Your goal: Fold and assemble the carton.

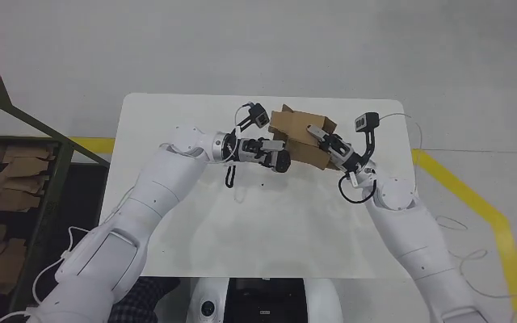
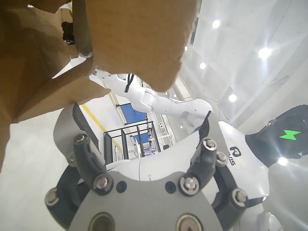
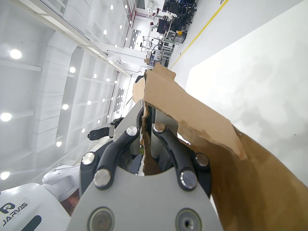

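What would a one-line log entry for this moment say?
carton: partly folded, over table | right gripper: shut on carton flap | left gripper: open beside carton

Carton (image 1: 295, 125) at the table's (image 1: 266, 234) far middle, left gripper (image 1: 280, 160) just beside its left side, right gripper (image 1: 320, 136) on a flap (image 3: 168, 102) at its right, cardboard sheets (image 1: 20, 174) in a rack (image 1: 50, 202) left of the table
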`<action>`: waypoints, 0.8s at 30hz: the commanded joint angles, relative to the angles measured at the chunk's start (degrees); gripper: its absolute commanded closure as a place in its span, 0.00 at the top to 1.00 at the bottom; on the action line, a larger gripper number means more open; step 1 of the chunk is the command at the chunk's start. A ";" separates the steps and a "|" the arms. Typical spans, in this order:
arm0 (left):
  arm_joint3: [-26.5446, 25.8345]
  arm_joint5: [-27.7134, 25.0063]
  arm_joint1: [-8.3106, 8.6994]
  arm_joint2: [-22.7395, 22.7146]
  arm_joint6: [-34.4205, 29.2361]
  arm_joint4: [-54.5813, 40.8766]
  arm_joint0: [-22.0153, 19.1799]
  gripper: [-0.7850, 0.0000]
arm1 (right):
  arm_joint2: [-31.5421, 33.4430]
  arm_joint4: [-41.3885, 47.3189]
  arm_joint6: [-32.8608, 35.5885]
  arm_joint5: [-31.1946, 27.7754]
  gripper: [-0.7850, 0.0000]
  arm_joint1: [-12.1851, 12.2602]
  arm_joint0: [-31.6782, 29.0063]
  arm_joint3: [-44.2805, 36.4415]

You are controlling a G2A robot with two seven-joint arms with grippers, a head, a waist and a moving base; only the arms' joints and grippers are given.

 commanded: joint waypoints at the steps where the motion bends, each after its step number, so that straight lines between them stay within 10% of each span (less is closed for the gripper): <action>1: 0.52 0.02 -0.22 0.17 0.04 -0.01 -0.20 1.00 | 0.22 0.08 0.01 0.23 0.00 -0.02 -0.28 -0.28; 24: 2.10 -0.85 -0.85 -2.14 -0.20 0.24 0.07 1.00 | 2.86 -0.91 2.74 2.11 0.00 0.20 -4.27 -3.22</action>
